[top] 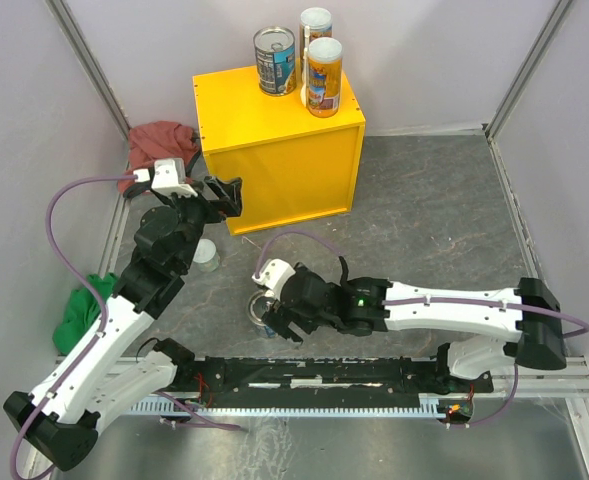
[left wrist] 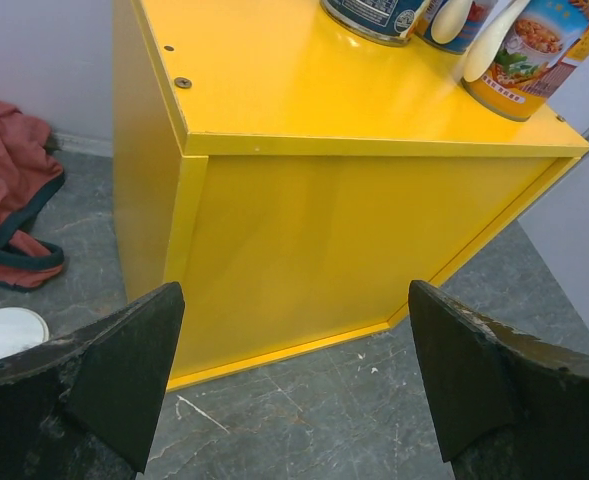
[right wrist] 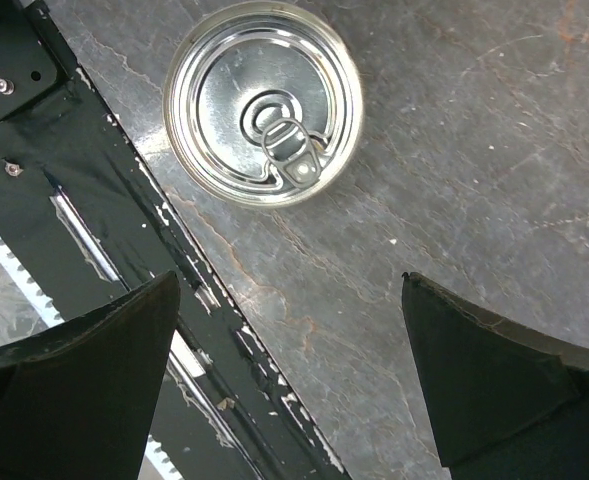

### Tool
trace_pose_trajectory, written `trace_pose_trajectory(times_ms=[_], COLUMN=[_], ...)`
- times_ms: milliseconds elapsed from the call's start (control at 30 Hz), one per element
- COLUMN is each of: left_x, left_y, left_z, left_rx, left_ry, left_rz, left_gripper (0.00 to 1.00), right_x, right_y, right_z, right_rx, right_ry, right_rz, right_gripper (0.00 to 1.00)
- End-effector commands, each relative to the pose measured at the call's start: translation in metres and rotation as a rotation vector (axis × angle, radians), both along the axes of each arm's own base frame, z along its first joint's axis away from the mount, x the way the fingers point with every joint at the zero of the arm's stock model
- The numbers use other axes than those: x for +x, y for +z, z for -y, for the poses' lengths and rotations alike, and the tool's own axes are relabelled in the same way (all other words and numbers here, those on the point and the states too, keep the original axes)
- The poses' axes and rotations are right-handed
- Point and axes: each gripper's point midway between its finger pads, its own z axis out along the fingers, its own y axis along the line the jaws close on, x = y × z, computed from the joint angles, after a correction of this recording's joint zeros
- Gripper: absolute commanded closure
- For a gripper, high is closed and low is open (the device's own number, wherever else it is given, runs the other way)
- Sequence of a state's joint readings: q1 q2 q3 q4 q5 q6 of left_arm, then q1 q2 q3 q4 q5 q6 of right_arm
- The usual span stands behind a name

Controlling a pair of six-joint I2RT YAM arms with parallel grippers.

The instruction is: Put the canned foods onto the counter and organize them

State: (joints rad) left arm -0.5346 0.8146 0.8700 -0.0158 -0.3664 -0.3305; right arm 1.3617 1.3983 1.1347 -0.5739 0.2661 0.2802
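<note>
The yellow counter [top: 284,160] bears one silver-topped blue tin [top: 274,60] and two orange-labelled cans [top: 324,76] [top: 315,28] along its right side. My left gripper [top: 226,196] is open and empty, close to the counter's front left corner; in the left wrist view [left wrist: 294,300] the counter [left wrist: 304,230] fills the frame. A short white-lidded can [top: 206,255] stands on the floor beside the left arm. My right gripper [top: 274,318] is open over a second silver-topped tin [right wrist: 263,102], which stands just ahead of the jaws [right wrist: 289,290]. No other can shows.
A red cloth [top: 160,142] lies left of the counter and a green cloth [top: 80,312] by the left wall. The black base rail [right wrist: 84,220] runs right beside the floor tin. The white lid [left wrist: 4,336] and red cloth [left wrist: 9,190] show in the left wrist view.
</note>
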Motion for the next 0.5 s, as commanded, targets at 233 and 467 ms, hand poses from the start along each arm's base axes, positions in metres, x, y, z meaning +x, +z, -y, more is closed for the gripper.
trace_pose_trajectory(times_ms=[233,467], left_x=[-0.009,-0.009], left_y=[0.005,-0.002], left_z=[-0.013,-0.014], left_rx=[-0.085,-0.109], left_ry=[0.055,0.063], left_rz=[0.014,-0.002], left_gripper=[0.01,0.0], right_x=[-0.001,0.006], right_y=[-0.007,-0.02], right_z=[-0.036,-0.049], right_rx=[0.059,0.078], right_ry=[0.052,0.057], right_rz=[-0.006,-0.037], right_gripper=[0.01,0.01])
